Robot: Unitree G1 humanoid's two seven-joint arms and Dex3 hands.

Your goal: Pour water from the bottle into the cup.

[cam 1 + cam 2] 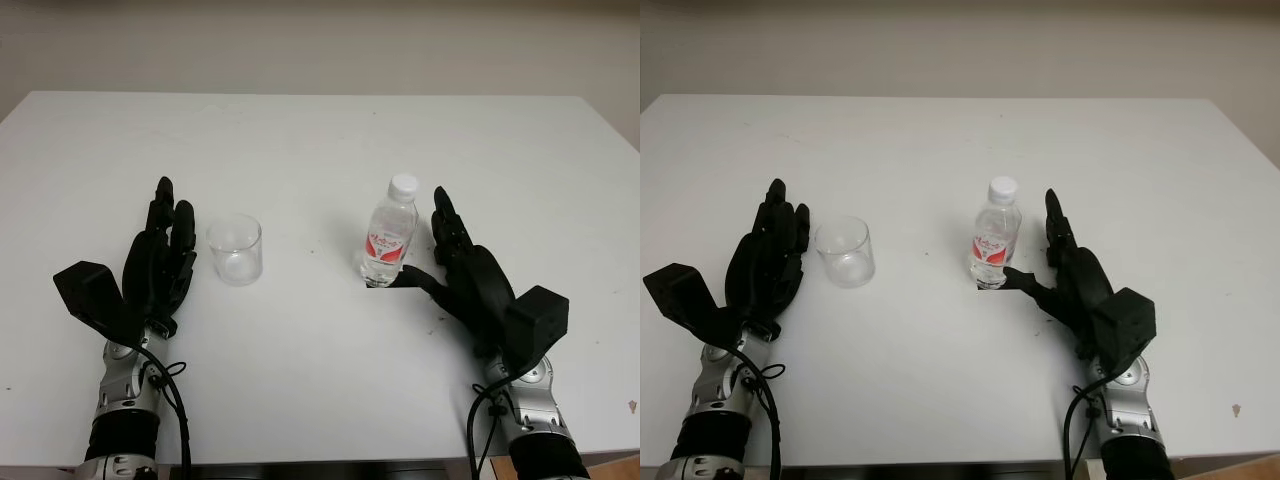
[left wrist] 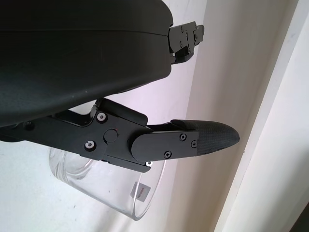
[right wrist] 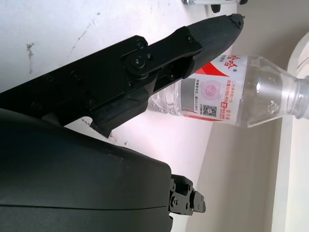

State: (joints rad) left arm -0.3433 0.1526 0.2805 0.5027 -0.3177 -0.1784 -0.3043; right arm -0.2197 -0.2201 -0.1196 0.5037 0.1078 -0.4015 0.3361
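Note:
A clear plastic water bottle (image 1: 388,233) with a white cap and a red label stands upright a little right of the table's middle. An empty clear cup (image 1: 235,249) stands to its left. My right hand (image 1: 455,262) is open just right of the bottle, its thumb (image 1: 412,277) reaching toward the bottle's base; no grasp is closed. In the right wrist view the bottle (image 3: 227,99) lies just beyond one finger (image 3: 183,46). My left hand (image 1: 160,250) is open, close beside the cup's left side. The cup (image 2: 108,191) shows behind a finger (image 2: 183,142) in the left wrist view.
The white table (image 1: 320,140) stretches wide behind both objects, with a pale wall beyond its far edge. Its near edge runs just below the forearms. Cables hang along both wrists.

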